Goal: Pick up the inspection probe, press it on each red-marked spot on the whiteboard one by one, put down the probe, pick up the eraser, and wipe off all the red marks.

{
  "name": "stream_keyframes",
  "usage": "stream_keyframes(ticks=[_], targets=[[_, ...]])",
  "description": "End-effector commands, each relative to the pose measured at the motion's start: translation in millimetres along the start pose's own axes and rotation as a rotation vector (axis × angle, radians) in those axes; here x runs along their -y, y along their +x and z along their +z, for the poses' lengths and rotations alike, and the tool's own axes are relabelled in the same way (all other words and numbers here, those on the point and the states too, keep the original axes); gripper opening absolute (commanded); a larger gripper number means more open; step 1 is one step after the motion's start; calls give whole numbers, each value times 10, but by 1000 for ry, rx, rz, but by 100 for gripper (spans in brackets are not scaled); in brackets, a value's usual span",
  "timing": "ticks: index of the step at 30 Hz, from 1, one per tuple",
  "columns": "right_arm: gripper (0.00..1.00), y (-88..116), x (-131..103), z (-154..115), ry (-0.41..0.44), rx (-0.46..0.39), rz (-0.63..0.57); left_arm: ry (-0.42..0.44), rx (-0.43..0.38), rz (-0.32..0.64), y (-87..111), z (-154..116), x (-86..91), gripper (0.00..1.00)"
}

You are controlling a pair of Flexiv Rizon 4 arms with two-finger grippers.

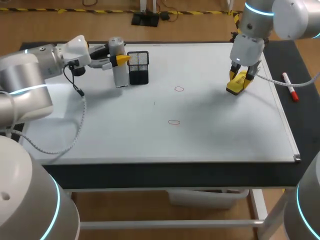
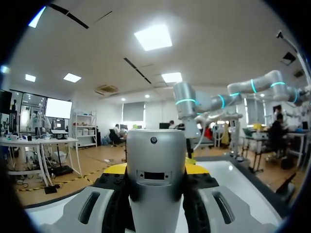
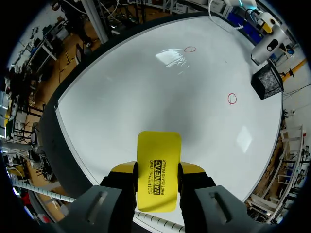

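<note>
Since both tools are in hand at once, items are listed by gripper.

Left gripper [image 2: 155,169]: closed from two sides on the inspection probe [image 1: 120,75]. The probe is a smooth silver-grey cylinder with a rounded cap. It is held upright, probably so its lower end meets the board squarely. A black wire-mesh holder [image 1: 138,67] stands just beside the fingertips.

Right gripper [image 3: 156,170]: clamped on the eraser [image 3: 158,155]. It is a flat yellow block with rounded corners, pointing down at the glossy whiteboard [image 1: 215,135], likely readied for wiping. Contact with the board cannot be told.

Ahead of this gripper, toward the left one: first red ring [image 1: 179,89] and second red ring [image 1: 173,121], both thin outlines.

Beside the right gripper, off the board: a red-capped marker [image 1: 290,87].
</note>
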State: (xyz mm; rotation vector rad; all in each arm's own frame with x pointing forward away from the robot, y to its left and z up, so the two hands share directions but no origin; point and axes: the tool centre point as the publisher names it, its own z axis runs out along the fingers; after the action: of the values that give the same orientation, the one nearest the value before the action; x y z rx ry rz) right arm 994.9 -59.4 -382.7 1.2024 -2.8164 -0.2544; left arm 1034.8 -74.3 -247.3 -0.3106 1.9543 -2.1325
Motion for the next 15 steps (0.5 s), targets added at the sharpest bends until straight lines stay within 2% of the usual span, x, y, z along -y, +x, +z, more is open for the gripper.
stream_keyframes(ticks=[1, 15], targets=[[0, -5, 9, -10, 1, -4, -1, -1, 22, 7, 34, -168, 65, 0], [0, -5, 9, -10, 1, -4, -1, -20, 98, 19, -57, -541, 106, 0]])
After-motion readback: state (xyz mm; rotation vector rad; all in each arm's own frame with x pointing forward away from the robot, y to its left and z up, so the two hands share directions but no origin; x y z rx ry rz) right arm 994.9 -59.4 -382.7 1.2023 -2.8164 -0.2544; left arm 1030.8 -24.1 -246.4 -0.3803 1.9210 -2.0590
